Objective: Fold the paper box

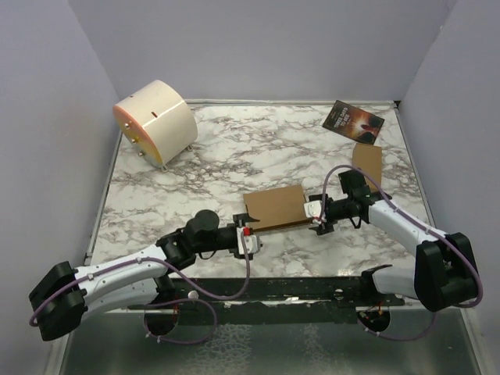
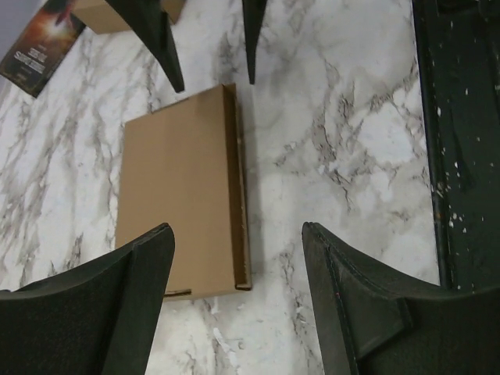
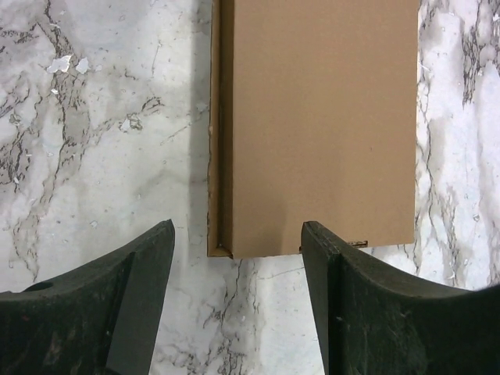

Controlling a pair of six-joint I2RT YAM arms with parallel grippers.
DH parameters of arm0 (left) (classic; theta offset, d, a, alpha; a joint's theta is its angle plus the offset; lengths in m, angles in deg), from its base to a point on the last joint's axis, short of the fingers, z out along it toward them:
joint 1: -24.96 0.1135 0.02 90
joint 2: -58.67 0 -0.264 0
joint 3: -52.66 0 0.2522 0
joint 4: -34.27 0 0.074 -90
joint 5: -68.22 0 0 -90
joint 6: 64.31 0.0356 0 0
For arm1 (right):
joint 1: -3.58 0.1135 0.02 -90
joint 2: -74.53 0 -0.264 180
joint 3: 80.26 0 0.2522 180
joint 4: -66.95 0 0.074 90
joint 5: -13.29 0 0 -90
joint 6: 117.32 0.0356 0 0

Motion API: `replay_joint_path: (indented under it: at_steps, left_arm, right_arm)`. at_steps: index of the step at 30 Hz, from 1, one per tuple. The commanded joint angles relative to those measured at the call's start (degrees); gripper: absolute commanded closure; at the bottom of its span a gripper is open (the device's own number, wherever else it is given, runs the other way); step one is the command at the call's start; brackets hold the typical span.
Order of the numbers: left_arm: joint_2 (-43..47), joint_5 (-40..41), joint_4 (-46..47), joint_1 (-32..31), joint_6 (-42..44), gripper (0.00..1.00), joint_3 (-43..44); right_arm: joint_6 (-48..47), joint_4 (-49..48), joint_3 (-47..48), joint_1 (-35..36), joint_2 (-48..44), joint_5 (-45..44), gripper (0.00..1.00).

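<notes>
a white marble table [image 1: 234, 156] stands between pale walls. far left a cream drum [image 1: 156, 121] lies on its side, its inside hidden. the paper box [image 1: 273, 208] lies flat and closed at near centre, but the folding seems not yet done. the left gripper [image 1: 248, 234] and right gripper [image 1: 316, 212] flank it, both spread and empty, probably to close on its ends.

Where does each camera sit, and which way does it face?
Top external: above, behind the bases, looking down on the table; left arm and right arm show.
Left wrist: on the left arm, looking along the box; open left end effector frames the bottom.
Right wrist: on the right arm, facing the box's opposite end; open right end effector shows.
Shared: both wrists see the box; the left also catches the right's fingertips.
</notes>
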Motion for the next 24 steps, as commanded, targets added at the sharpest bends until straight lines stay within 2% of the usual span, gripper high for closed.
replay_joint_path:
  at_steps: [1, 4, 7, 11, 12, 24]
  left_arm:
    - [-2.5, 14.1, 2.4, -7.5, 4.1, 0.30, -3.3]
    - [-7.3, 20.8, 8.9, -10.6, 3.4, 0.30, -5.8]
    - [-9.3, 26.2, 15.7, -10.9, 4.0, 0.30, -9.3]
    - [-10.6, 27.2, 19.9, -10.8, 5.9, 0.30, -10.6]
    - [-14.8, 26.0, 18.1, -10.8, 6.9, 0.32, -8.3]
    - [-23.4, 25.6, 13.7, -10.8, 7.3, 0.44, -2.2]
  right_arm:
    - [-3.0, -0.9, -2.5, -0.2, -1.6, -0.2, 0.34]
    - [-2.6, -4.2, -4.4, -0.2, -1.6, -1.9, 0.34]
    - [-2.0, -8.0, -6.6, -0.1, -2.2, -4.0, 0.36]
    - [-0.9, -11.6, -7.8, -0.1, -2.5, -4.8, 0.42]
    - [-0.6, -12.5, -7.9, -0.1, -2.7, -4.4, 0.43]
    - [-1.5, -13.0, -8.8, 0.0, -3.4, -3.6, 0.46]
